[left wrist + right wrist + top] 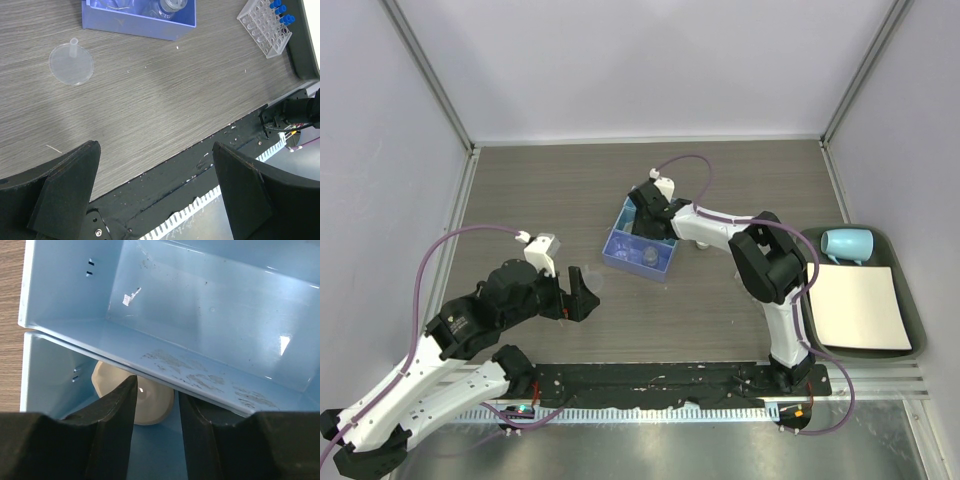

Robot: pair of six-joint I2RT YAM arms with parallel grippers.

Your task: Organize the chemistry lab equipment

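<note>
The blue three-compartment tray sits mid-table. My right gripper reaches down into its far end. In the right wrist view the right gripper has its fingers apart, and a small white round dish lies on the compartment floor just beyond the tips, under the divider wall. A tiny clear beaker stands in the near compartment. My left gripper hovers wide open and empty near the front edge. A clear tube rack holds blue-capped tubes.
A clear round funnel-like piece lies on the wood in front of the tray. A dark green tray with a white sheet and a pale blue mug sits at the right. The black base rail runs along the near edge.
</note>
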